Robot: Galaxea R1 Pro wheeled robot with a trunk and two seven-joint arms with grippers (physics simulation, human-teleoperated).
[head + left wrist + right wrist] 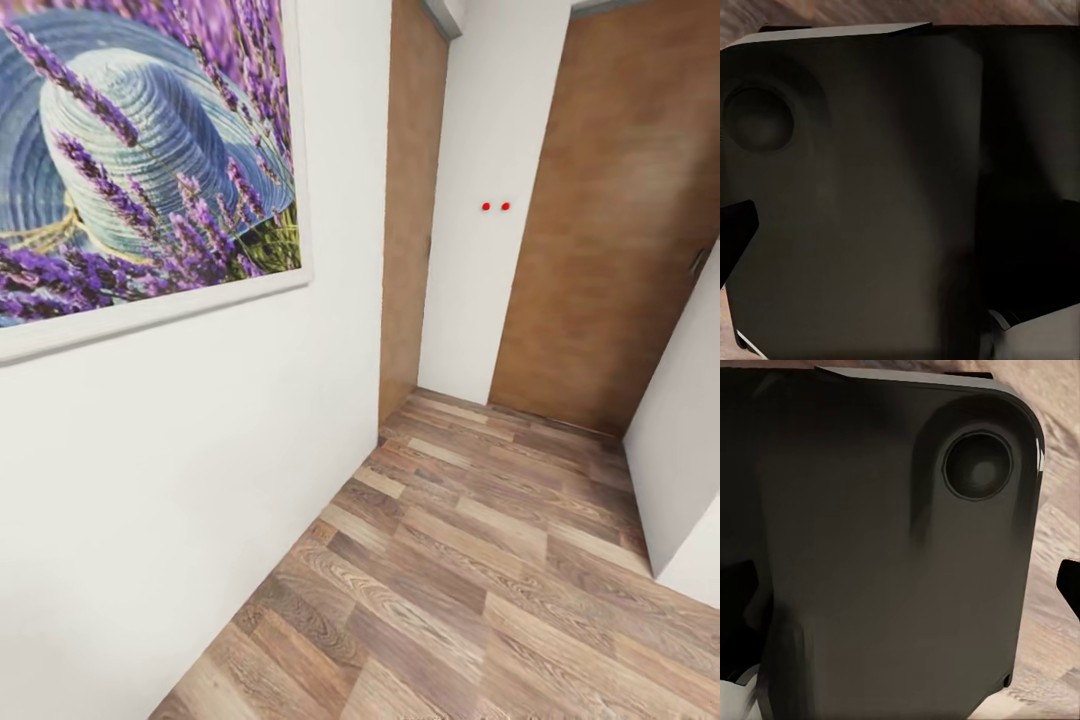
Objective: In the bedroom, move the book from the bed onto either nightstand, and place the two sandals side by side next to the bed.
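Bedroom corner: white wall [200, 450] on the left of the head view, light wood-plank floor [480, 580] running toward the far end. Framed lavender picture [140, 150] with a pale woven hat, hung on that wall, white frame. Two brown doors: one narrow panel [410, 220] past the picture, one wider door [620, 220] at the far right, a white wall section between them carrying two small red dots [495, 206]. Both wrist views: a dark rounded robot body panel [870, 187] close to the lens, strips of wood floor at the edges. Hands: state cannot be told, left or right. Book, bed, nightstand, sandals: location cannot be told.
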